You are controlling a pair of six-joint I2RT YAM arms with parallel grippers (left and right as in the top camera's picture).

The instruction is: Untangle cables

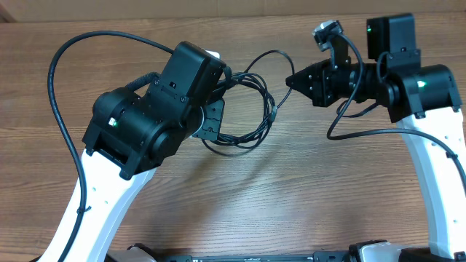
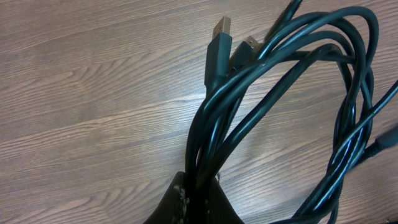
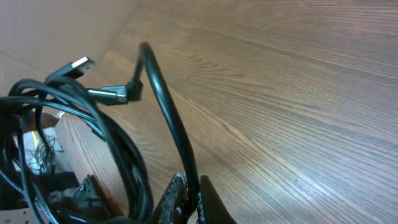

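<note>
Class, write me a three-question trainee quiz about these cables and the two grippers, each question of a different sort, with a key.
1. True or false: no gripper holds the cables.
2. The right gripper is shut on: A) one strand, B) the whole coil, C) nothing.
3. Which gripper clamps several strands together?
Key: 1 false; 2 A; 3 the left gripper.

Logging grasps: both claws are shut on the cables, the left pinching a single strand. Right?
No: the left claw pinches several bunched strands of the cables, as the left wrist view shows. The right claw is shut on them too.
</note>
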